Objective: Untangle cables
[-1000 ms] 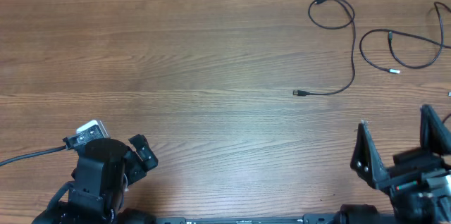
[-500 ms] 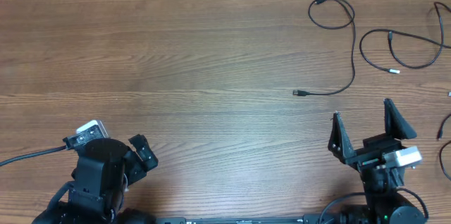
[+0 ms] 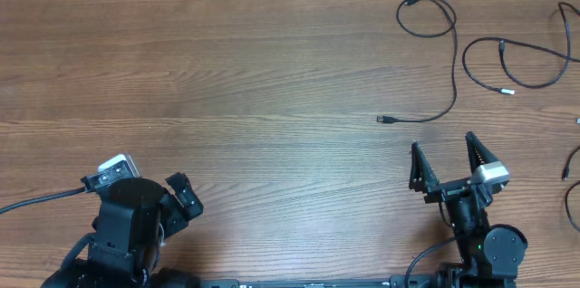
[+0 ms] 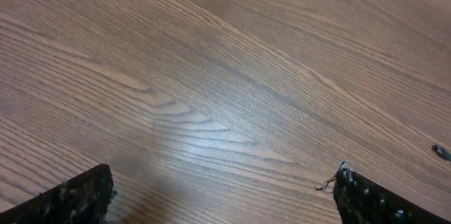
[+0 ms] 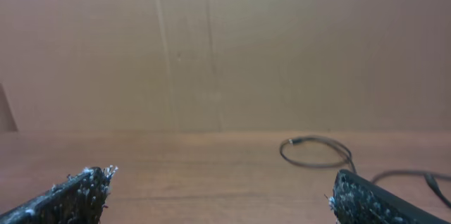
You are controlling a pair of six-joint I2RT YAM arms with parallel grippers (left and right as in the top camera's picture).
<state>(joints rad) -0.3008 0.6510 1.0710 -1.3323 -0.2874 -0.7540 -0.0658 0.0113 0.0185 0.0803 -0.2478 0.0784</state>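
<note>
The cables (image 3: 454,62) are lying on the far right part of the table (image 3: 227,80), well apart from the left gripper and nearer the right one. 1 cord is curling into a loop near the far edge, then running toward the robot and bending left to end in a small plug (image 3: 386,120). Just right of it, more strands are looping and crossing each other, 1 ending in a silvery tip (image 3: 508,92). I cannot tell how many cords are making up that bunch. Short bits of cord are also showing at the right edge.

The right gripper (image 3: 443,141) is hovering near the table's near edge, right of centre, its jaws spread wide apart and holding nothing. The plug is lying just beyond it, to its left, not touching. In the right wrist view its 2 fingers (image 5: 70,197) are framing bare wood, with the looped cord lying ahead and a brown wall (image 5: 211,48) standing behind the table.

The left gripper (image 4: 224,175) is sitting at the near left corner, its jaws also standing wide apart and empty. Its wrist view is showing wood grain between the fingers and a small dark cable end (image 4: 442,151) at the right edge.
</note>
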